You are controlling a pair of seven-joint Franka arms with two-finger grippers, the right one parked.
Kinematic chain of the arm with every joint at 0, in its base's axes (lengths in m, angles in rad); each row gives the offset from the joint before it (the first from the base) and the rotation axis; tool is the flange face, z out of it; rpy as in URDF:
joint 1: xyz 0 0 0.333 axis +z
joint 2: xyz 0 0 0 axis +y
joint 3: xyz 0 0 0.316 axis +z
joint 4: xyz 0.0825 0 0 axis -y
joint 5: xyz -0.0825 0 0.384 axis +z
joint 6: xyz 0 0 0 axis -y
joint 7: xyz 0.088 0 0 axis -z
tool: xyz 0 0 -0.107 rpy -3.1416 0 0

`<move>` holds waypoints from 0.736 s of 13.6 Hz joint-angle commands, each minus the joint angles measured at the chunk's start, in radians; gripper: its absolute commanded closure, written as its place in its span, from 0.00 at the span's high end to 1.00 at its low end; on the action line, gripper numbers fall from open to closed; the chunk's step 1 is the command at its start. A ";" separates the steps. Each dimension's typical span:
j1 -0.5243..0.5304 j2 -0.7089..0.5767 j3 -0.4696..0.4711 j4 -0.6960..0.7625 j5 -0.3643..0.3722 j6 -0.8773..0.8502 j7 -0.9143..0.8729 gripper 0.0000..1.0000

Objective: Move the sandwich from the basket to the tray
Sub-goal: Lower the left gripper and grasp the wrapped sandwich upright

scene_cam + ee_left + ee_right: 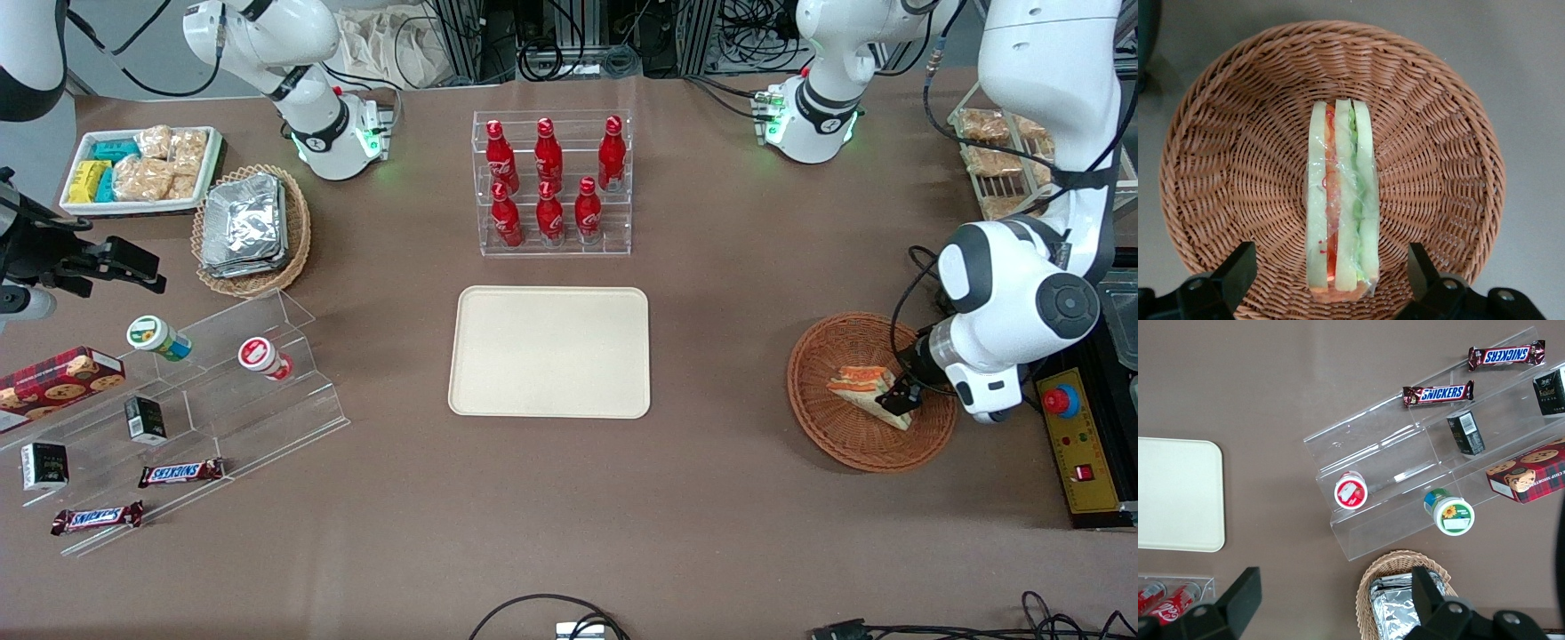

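Observation:
The sandwich (858, 384), a pale bread wedge with orange-red and green filling, lies in the reddish-brown wicker basket (836, 436) toward the working arm's end of the table. My left gripper (902, 396) is well above the basket, not yet down at the sandwich. In the left wrist view the gripper (1330, 260) is open: one black finger (1241, 263) stands on each side of the wrapped sandwich (1341, 200), neither touching it, above the basket's weave (1225, 153). The cream-beige tray (550, 351) lies bare at the table's middle and also shows in the right wrist view (1175, 493).
A clear rack of red bottles (551, 182) stands farther from the front camera than the tray. A yellow control box with a red button (1076, 436) lies beside the basket. A stepped acrylic shelf (222, 391), a tan basket of foil packets (253, 227) and a white snack tray (138, 169) lie toward the parked arm's end.

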 commanded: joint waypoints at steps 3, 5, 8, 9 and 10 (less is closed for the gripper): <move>-0.016 0.035 -0.009 -0.040 0.003 0.085 -0.020 1.00; -0.016 0.042 -0.009 -0.040 0.001 0.088 -0.020 0.86; -0.016 0.042 -0.009 -0.039 0.003 0.088 -0.034 0.26; -0.016 0.038 -0.009 -0.039 0.003 0.088 -0.034 0.10; -0.016 0.035 -0.009 -0.037 0.003 0.085 -0.035 0.00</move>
